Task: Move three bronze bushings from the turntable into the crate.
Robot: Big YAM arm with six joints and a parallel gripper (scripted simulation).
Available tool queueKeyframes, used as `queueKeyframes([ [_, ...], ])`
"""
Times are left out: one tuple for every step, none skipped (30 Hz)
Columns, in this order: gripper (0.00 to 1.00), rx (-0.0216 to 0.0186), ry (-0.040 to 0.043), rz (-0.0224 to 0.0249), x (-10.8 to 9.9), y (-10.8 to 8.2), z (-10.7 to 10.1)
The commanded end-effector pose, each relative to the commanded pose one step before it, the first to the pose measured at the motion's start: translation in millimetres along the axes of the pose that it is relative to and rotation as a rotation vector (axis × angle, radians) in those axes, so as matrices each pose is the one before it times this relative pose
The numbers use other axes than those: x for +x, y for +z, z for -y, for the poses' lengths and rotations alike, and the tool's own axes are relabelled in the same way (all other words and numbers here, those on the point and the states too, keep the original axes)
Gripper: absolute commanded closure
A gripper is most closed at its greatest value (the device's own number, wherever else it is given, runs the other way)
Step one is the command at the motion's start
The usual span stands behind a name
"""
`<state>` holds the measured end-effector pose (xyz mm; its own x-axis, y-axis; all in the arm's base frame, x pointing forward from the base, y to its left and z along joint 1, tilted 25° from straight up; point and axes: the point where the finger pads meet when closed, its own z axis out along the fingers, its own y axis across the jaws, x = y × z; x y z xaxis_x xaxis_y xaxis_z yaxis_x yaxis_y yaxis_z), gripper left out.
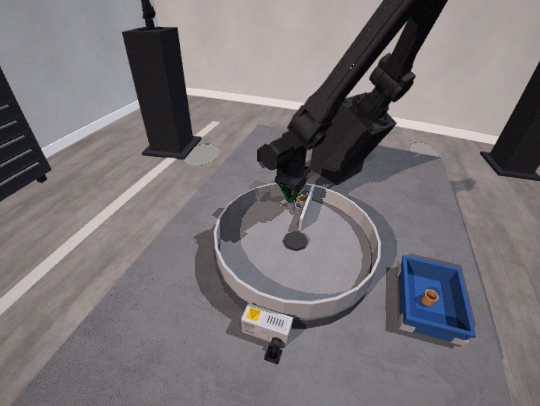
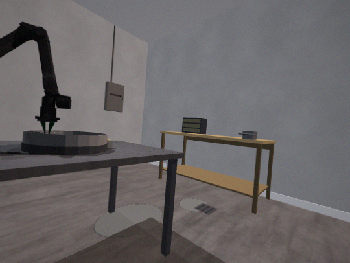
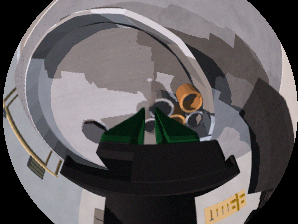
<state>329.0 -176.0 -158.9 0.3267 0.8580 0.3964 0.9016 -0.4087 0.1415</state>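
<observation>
The turntable [image 1: 235,277] sits on the table [image 2: 136,152], roughly at its middle. A hub [image 1: 296,241] marks the turntable's centre, and a divider wall [image 1: 305,210] runs from the hub toward the far rim. Beside that divider, at the far side, lies a bushing [image 1: 301,199] among a small cluster of other bushings [image 3: 194,120]. The gripper [image 1: 290,194] hangs just above them, left of the divider, on the arm [image 1: 345,80] that reaches from behind the turntable. To the turntable's right stands the crate [image 1: 462,305], with one bushing [image 1: 429,297] in it. A control box [image 1: 267,320] touches the turntable's near rim. A pillar [image 1: 160,85] stands on the floor at the far left.
</observation>
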Motion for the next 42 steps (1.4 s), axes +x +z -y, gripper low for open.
queueKeyframes([
  [0.88,0.00380,0.00359,-0.00309,-1.66,4.79,2.20],
  [0.88,0.00000,0.00000,0.00000,0.00,0.00,0.00],
  [0.88,0.00000,0.00000,0.00000,0.00,0.00,0.00],
  [0.88,-0.00006,-0.00001,0.00002,0.00,0.03,0.14],
  [0.88,-0.00034,-0.00006,0.00011,-0.02,0.16,0.77],
  [0.88,0.00117,0.00078,-0.00033,0.10,0.32,2.06],
  [0.88,0.00070,0.00064,-0.00019,-0.12,0.18,1.53],
  [0.88,0.00017,0.00043,-0.00004,-0.32,0.02,0.74],
  [0.88,0.00000,0.00000,0.00000,0.00,0.00,0.00],
  [0.88,0.00000,0.00000,0.00000,0.00,0.00,0.00],
  [0.88,0.01028,0.00528,-0.00302,0.48,0.01,3.23],
  [0.88,-0.00369,-0.00158,0.00109,-0.49,0.01,-0.49],
  [0.88,-0.00186,-0.00081,0.00055,-0.24,0.01,-0.26],
  [0.88,-0.00426,-0.00206,0.00126,-0.64,-0.39,-2.70],
  [0.88,-0.00177,-0.00086,0.00052,-0.27,-0.17,-1.19],
  [0.88,-0.00011,-0.00005,0.00003,-0.02,-0.01,-0.07],
  [0.88,0.00002,0.00001,-0.00001,0.00,0.00,0.02],
  [0.88,0.00000,0.00000,0.00000,0.00,0.00,0.00],
  [0.88,0.00000,0.00000,0.00000,0.00,0.00,0.00],
  [0.88,0.00001,0.00001,0.00000,0.00,0.00,0.01],
  [0.88,0.00000,0.00000,0.00000,0.00,0.00,0.00],
  [0.88,0.00000,0.00000,0.00000,0.00,0.00,0.00],
  [0.88,0.00000,0.00000,0.00000,0.00,0.00,0.00],
  [0.88,0.00000,0.00000,0.00000,0.00,0.00,0.00],
  [0.88,0.00000,0.00000,0.00000,0.00,0.00,0.00],
  [0.88,0.00000,0.00000,0.00000,0.00,0.00,0.00],
  [0.88,0.00000,0.00000,0.00000,0.00,0.00,0.00],
  [0.88,0.00000,0.00000,0.00000,0.00,0.00,0.00],
  [0.88,0.00000,0.00000,0.00000,0.00,0.00,0.00],
  [0.88,0.00000,0.00000,0.00000,0.00,0.00,0.00],
  [0.88,0.00000,0.00000,0.00000,0.00,0.00,0.00],
  [0.88,0.00000,0.00000,0.00000,0.00,0.00,0.00],
  [0.88,0.00000,0.00000,0.00000,0.00,0.00,0.00],
  [0.88,0.00000,0.00000,0.00000,0.00,0.00,0.00],
  [0.88,0.00000,0.00000,0.00000,0.00,0.00,0.00],
  [0.88,0.00000,0.00000,0.00000,0.00,0.00,0.00],
  [0.88,0.00000,0.00000,0.00000,0.00,0.00,0.00],
  [0.88,0.00000,0.00000,0.00000,0.00,0.00,0.00],
  [0.88,0.00000,0.00000,0.00000,0.00,0.00,0.00],
  [0.88,0.00000,0.00000,0.00000,0.00,0.00,0.00],
  [0.88,0.00000,0.00000,0.00000,0.00,0.00,0.00],
  [0.88,0.00000,0.00000,0.00000,0.00,0.00,0.00],
])
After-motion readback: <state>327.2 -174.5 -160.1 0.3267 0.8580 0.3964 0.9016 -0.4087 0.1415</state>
